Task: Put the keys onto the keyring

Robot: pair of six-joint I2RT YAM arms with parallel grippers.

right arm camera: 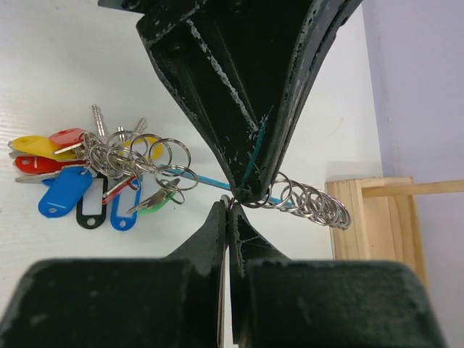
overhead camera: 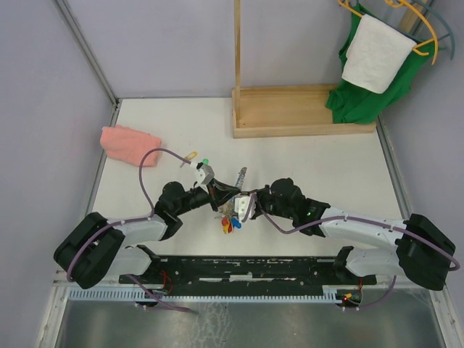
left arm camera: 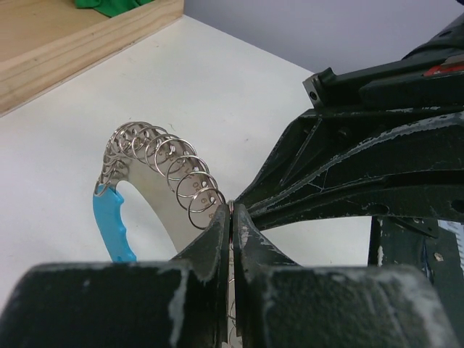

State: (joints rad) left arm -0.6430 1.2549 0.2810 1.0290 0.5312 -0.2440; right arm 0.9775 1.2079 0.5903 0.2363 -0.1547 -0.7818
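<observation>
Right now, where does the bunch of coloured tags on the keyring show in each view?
Top external: the coloured tags lie just below the picture's centre.
Left wrist: not in view; only the keyring with its row of small rings shows.
Right wrist: the coloured tags lie left of centre.
Shared landmark: the wooden tray, at the top in the top external view, top left in the left wrist view, and right in the right wrist view.

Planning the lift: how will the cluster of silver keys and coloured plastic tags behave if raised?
Likely floppy: the cluster is strung on loose silver split rings, so it should dangle and swing. Probably slides along the loop too.
</observation>
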